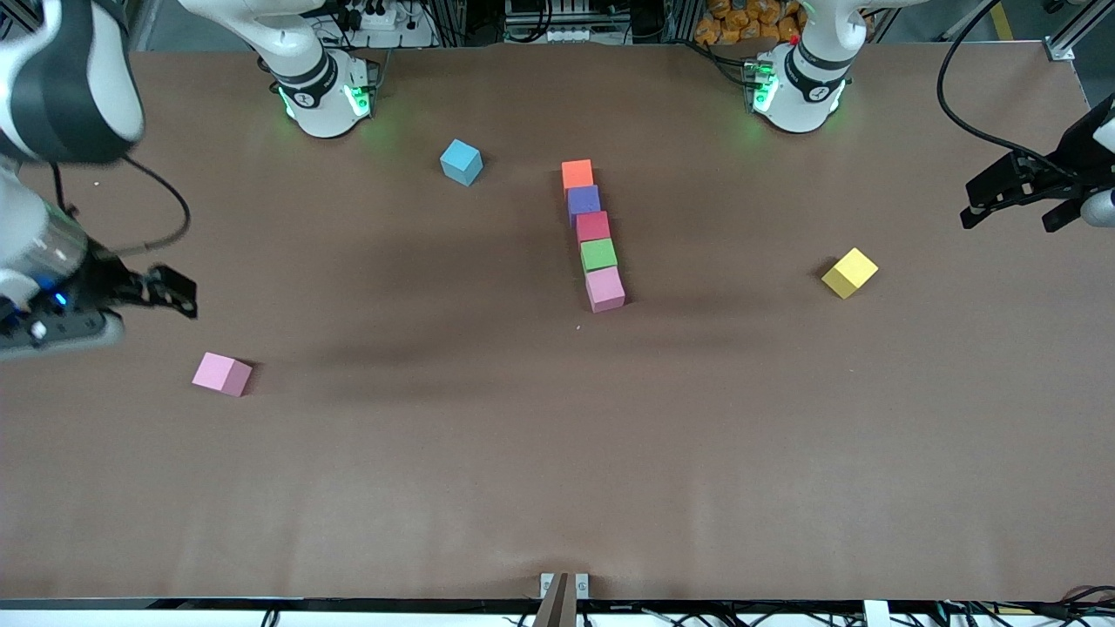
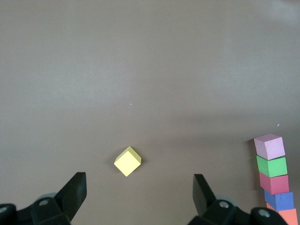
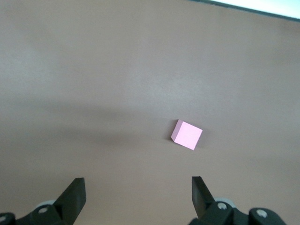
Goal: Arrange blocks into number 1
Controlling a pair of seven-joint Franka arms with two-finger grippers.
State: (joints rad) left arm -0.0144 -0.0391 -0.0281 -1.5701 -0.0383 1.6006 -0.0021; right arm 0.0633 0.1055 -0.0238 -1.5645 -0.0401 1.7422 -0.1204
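Note:
Five blocks lie touching in a line at mid-table: orange (image 1: 577,173) farthest from the front camera, then purple (image 1: 584,202), red (image 1: 593,226), green (image 1: 598,254) and pink (image 1: 604,288). A blue block (image 1: 461,162) lies apart near the right arm's base. A yellow block (image 1: 850,273) (image 2: 127,161) sits toward the left arm's end, and a second pink block (image 1: 222,374) (image 3: 187,135) toward the right arm's end. My left gripper (image 1: 1010,205) (image 2: 139,190) hangs open and empty near the yellow block. My right gripper (image 1: 179,294) (image 3: 138,192) hangs open and empty near the loose pink block.
The brown table (image 1: 557,453) is bare between the line of blocks and its front edge. The arm bases (image 1: 324,96) (image 1: 797,87) stand along the edge farthest from the front camera. The line of blocks shows at the edge of the left wrist view, pink block (image 2: 269,146) foremost.

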